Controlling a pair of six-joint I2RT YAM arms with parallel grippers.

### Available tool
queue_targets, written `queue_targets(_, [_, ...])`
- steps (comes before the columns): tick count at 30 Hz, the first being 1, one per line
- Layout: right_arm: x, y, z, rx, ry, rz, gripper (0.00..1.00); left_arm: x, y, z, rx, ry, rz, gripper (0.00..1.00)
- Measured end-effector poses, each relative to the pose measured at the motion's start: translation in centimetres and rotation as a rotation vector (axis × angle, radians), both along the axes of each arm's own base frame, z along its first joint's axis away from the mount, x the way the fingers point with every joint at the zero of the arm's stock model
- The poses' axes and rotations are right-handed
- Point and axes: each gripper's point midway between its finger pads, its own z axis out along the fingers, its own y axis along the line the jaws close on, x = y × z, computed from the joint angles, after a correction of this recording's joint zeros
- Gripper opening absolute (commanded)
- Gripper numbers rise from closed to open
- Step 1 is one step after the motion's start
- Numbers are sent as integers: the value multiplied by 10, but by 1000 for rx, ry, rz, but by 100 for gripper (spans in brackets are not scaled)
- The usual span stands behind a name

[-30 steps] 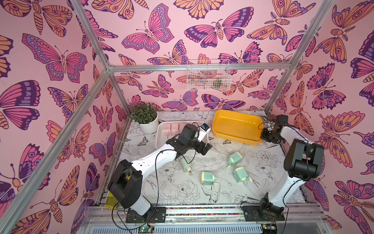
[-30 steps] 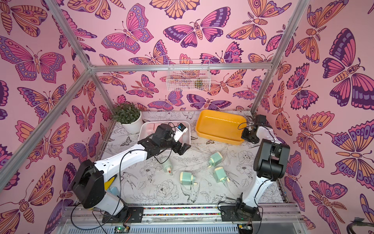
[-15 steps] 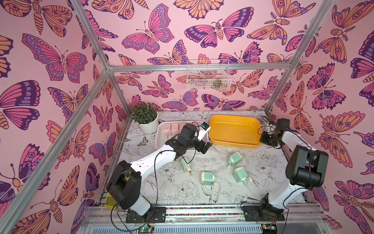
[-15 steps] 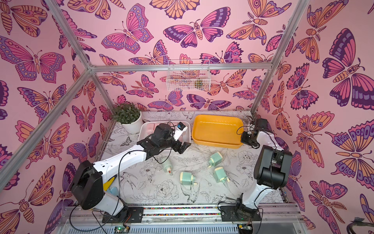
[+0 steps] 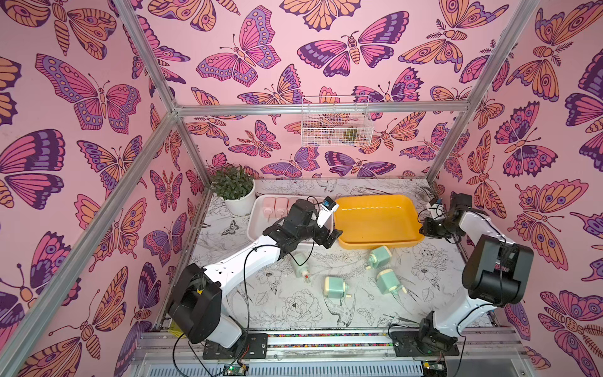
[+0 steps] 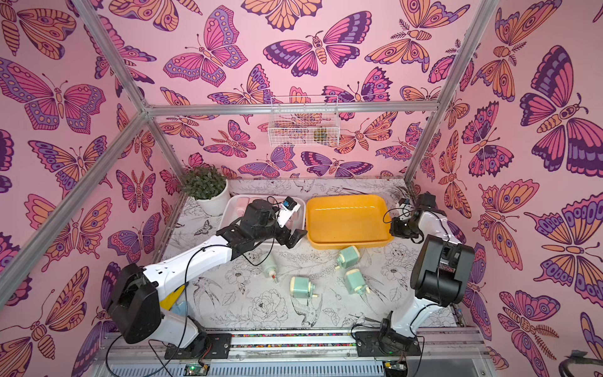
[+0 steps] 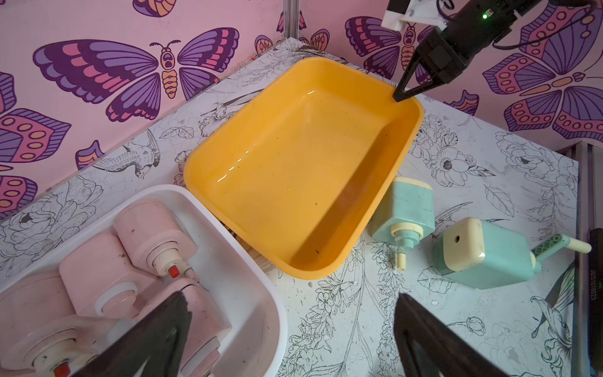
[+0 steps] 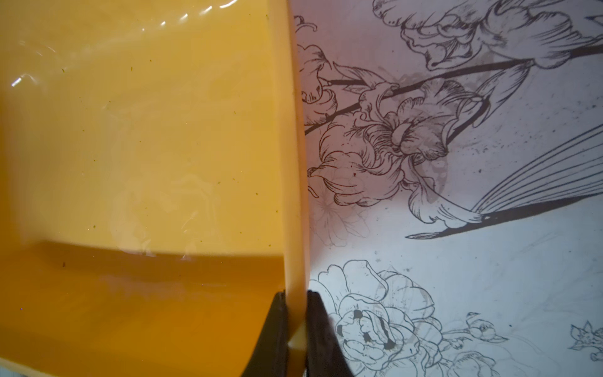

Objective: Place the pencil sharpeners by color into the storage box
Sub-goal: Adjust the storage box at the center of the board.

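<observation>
Several pale pink pencil sharpeners lie in the white storage box at the back left. Right beside it sits an empty yellow storage box, flat on the table. Mint green sharpeners lie loose in front of it: two on the right, one in the middle, and one partly under my left arm. My left gripper hangs open over the gap between the two boxes, holding nothing. My right gripper is shut on the yellow box's right rim.
A potted plant stands at the back left corner next to the white box. A wire basket hangs on the back wall. Bare flowered tabletop lies in front of the green sharpeners. Frame posts stand at the back corners.
The yellow box, askew and farther back a second ago, has been straightened and pulled toward the front and a little left, beside the white box, with my right gripper still on its rim. The left arm has hardly moved.
</observation>
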Motion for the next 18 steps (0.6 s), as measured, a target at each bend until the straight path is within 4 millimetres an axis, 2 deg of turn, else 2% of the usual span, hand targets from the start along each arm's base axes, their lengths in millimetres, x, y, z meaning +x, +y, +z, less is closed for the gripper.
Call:
queue_targets(5, [1, 1, 4, 18, -10, 8, 17, 6, 5, -1, 5, 3, 56, 100])
queue_targets(9, [2, 4, 5, 36, -17, 12, 24, 25, 31, -12, 32, 16, 233, 100])
queue_targets(12, [2, 7, 7, 55, -23, 19, 30, 44, 69, -27, 60, 65, 399, 100])
queue_targets(15, [2, 9, 8, 67, -28, 21, 35, 64, 117, -35, 56, 115, 593, 100])
queue_targets(18, [1, 10, 12, 70, -35, 9, 44, 72, 164, -43, 53, 153, 798, 100])
